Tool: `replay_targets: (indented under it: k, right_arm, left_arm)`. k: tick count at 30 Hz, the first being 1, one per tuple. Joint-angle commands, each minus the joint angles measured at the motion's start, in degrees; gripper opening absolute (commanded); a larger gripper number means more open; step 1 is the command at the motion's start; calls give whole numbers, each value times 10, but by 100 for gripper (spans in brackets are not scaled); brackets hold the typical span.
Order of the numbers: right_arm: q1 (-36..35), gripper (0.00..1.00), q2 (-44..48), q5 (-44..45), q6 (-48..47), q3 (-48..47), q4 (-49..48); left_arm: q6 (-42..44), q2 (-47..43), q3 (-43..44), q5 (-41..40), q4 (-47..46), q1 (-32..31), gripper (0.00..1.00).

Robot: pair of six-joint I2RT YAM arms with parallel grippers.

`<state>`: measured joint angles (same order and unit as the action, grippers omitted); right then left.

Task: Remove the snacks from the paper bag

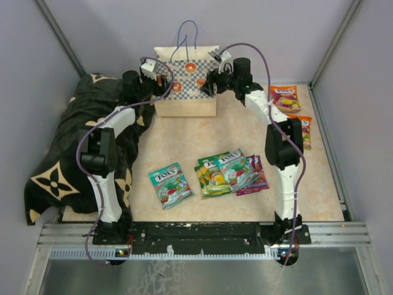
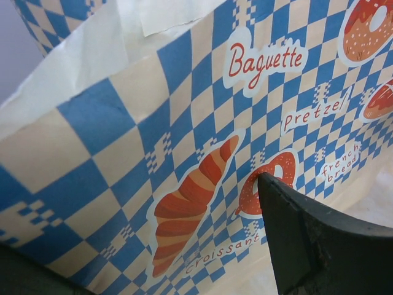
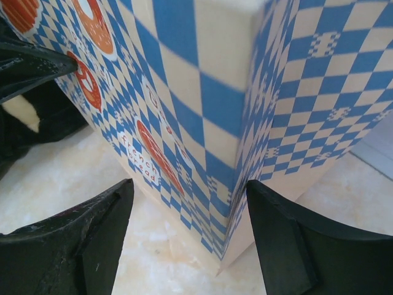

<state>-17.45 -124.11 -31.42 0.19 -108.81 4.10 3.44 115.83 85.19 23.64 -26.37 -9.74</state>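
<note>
standing behind the two arms, one sees first the beige table (image 1: 184, 138), which carries everything. on its left side lies a black cushion (image 1: 61, 153) with a pale flower pattern, reaching past the left edge of the table. the left arm (image 1: 104, 153) and the right arm (image 1: 279, 144) both stretch to the far side, where the paper bag (image 1: 184, 92) stands upright with its blue cord handles (image 1: 187, 37) pointing up.

the left gripper (image 1: 163, 80) is at the left side of the bag. its jaws are spread wide and the checkered paper with the croissant picture is just in front of them, but i cannot tell if a finger touches it. the right gripper (image 3: 190, 184) is at the right front corner of the bag, well above the table. its jaws are released, one on each side of that corner, and they grasp nothing.

the snacks that one can see lie flat on the table, outside the bag. a teal packet (image 1: 171, 184) lies alone near the arm bases. beside it is a pile (image 1: 230, 172) of green, teal and purple packets that overlap each other. two orange packets (image 1: 284, 97) lie at the right edge, well apart from the pile. the inside of the bag is hidden.
</note>
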Motion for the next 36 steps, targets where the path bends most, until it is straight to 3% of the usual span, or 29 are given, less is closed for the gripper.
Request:
replay_targets:
  k: [1,7,13,16,20,23,26,28,32,36]
  right_arm:
    - [11,74,-57,-15,-1,-129,46]
    - [13,78,-80,-20,-12,-200,87]
    - [15,99,-16,-17,-9,-177,146]
    - [15,99,74,17,19,-91,145]
    - [15,99,241,105,93,116,108]
    - [15,99,384,202,180,307,53]
    - [14,88,499,237,259,488,5]
    - [14,77,548,240,270,555,21]
    - [14,73,611,238,260,623,79]
    - [15,66,658,229,268,662,132]
  left_arm:
    - [36,41,90,-31,64,6,80]
    - [52,29,108,-41,80,7,80]
    - [46,-56,62,-60,100,7,91]
    - [30,-136,4,-82,100,7,100]
    - [-23,-284,-141,-132,95,7,100]
    - [-117,-396,-271,-148,76,7,100]
    - [-236,-479,-422,-73,-8,-5,100]
    - [-255,-496,-470,-65,-26,-53,92]
    - [-218,-443,-447,-116,54,-211,86]
    - [-291,-359,-441,-70,-1,-257,84]
